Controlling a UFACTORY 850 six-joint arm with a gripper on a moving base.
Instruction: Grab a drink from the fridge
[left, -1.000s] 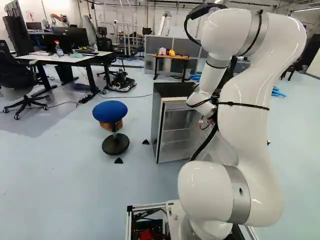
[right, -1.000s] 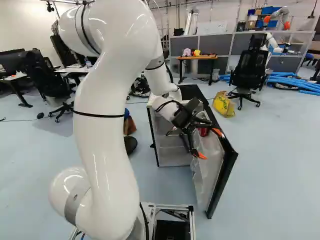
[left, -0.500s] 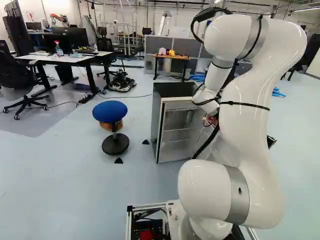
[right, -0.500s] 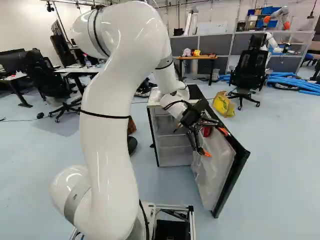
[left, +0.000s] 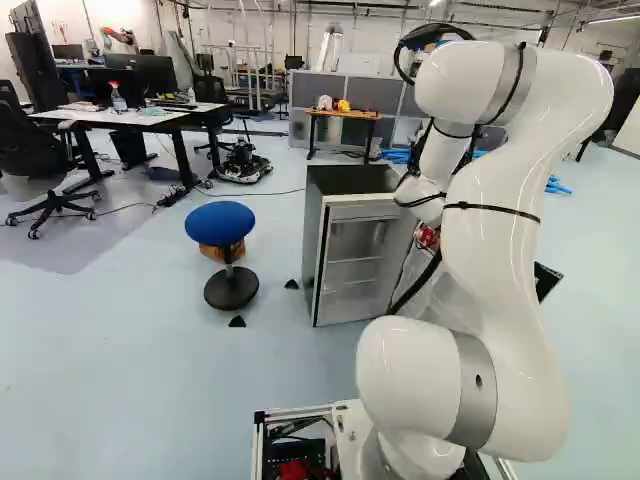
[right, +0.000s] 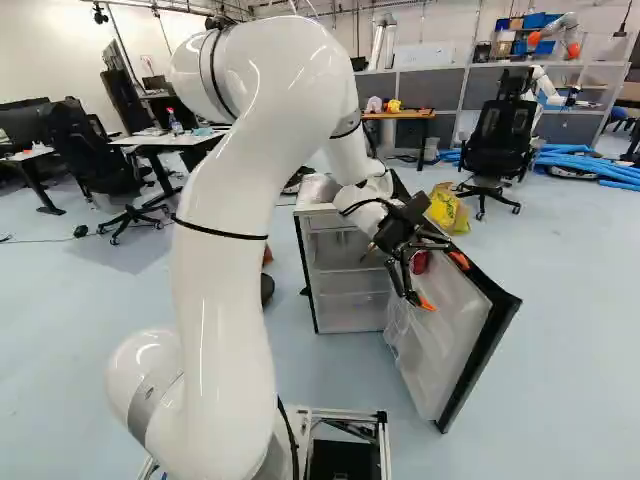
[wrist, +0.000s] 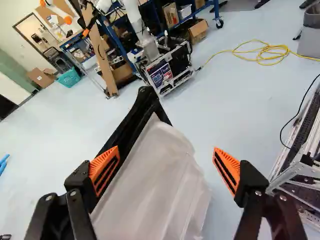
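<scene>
In the right base view the gripper (right: 442, 281) is open at the inner side of the fridge door (right: 450, 350), which stands swung out from the fridge (right: 345, 290). A red can (right: 420, 262) shows in the door behind the gripper's fingers; red also shows beside the arm in the left base view. In the wrist view the gripper (wrist: 165, 170) stands wide, one finger over the door's black edge, with the pale inner door panel (wrist: 155, 185) reaching between the fingers. Nothing is gripped. The can does not show in the wrist view.
A blue stool (left: 220, 222) stands beside the fridge in the left base view. A yellow bag (right: 447, 208) lies behind the door, with an office chair (right: 497, 140) farther back. Another robot (wrist: 145, 35) and a yellow cable (wrist: 265, 52) show in the wrist view.
The door has swung farther out, toward the right of the right base view. My arm and open gripper have moved the same way. The base and fridge body have not moved.
</scene>
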